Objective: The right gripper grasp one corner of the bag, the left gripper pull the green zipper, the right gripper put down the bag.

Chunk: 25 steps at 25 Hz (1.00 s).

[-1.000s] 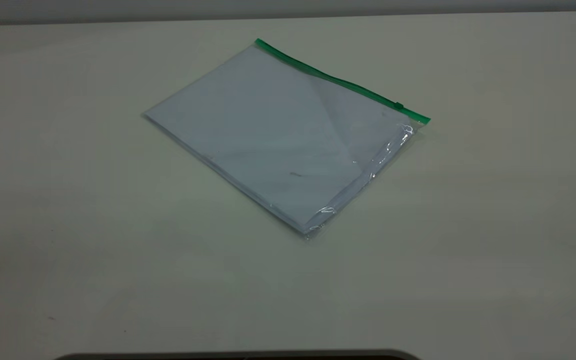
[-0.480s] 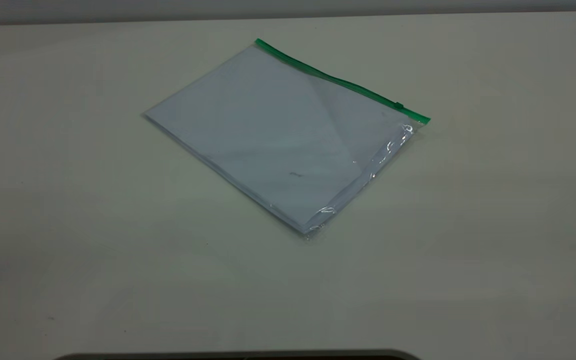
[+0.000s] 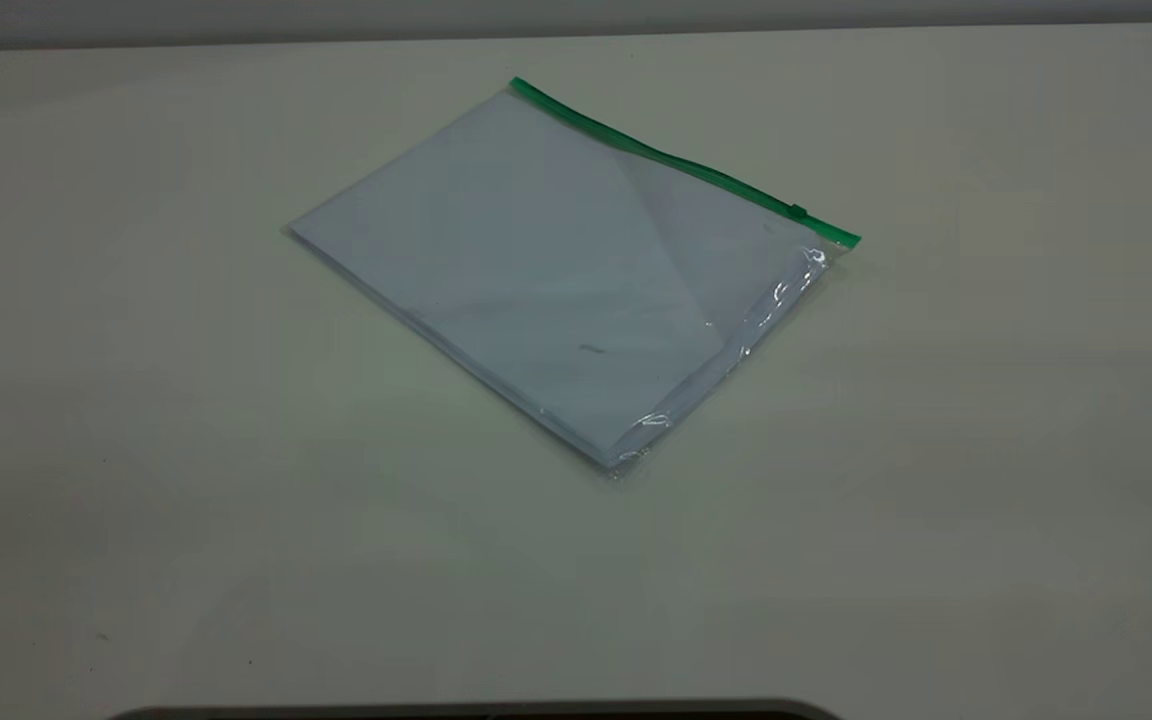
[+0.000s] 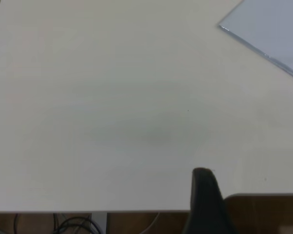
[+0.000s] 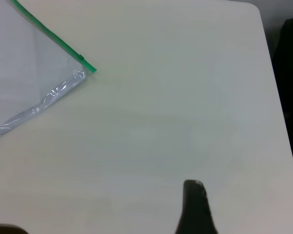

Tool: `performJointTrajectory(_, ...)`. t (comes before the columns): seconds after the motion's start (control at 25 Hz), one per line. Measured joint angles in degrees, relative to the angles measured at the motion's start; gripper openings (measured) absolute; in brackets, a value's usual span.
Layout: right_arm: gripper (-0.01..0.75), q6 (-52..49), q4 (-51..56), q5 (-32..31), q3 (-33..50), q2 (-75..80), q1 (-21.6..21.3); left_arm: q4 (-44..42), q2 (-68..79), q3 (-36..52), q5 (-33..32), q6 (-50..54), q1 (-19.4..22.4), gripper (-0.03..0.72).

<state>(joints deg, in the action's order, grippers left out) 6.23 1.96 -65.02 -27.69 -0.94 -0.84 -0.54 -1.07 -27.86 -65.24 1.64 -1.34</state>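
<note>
The bag [image 3: 556,270] lies flat on the table, a clear pouch with pale blue-white sheets inside. The green zipper [image 3: 676,160] runs along its far long edge, with the slider tab [image 3: 796,211] near the right corner. Neither gripper shows in the exterior view. In the left wrist view a dark tip of my left gripper [image 4: 205,195] hangs by the table's edge, far from the bag's corner [image 4: 268,29]. In the right wrist view a dark tip of my right gripper [image 5: 195,204] is over bare table, well off from the bag [image 5: 29,73], the zipper [image 5: 49,36] and its slider [image 5: 82,57].
The pale table [image 3: 936,500] spreads wide around the bag. A dark rim [image 3: 476,712] lies at the front edge. The table's right edge [image 5: 270,73] shows in the right wrist view. Cables [image 4: 73,224] hang below the edge in the left wrist view.
</note>
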Motion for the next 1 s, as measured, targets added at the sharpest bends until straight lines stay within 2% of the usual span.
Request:
performJointTrajectory(0.24,0.578,-0.12,0.00,0.11,0.00,0.00,0.00,-0.19,2.11,-0.35,0.15,0.61,0.00,0.536)
performJointTrajectory(0.48,0.578,-3.66,0.26,1.28,-4.08,3.77,0.00,-0.41,18.82,-7.55,5.46,0.62,0.00,0.536)
performJointTrajectory(0.72,0.578,-4.24,1.55,8.95,-10.22,21.45,0.00,-0.41,40.93,-17.87,12.58,0.00,0.00,0.536)
performJointTrajectory(1.0,0.578,-4.05,4.77,18.07,-11.69,41.43,0.00,0.54,61.72,-28.34,22.56,-1.64,0.00,0.550)
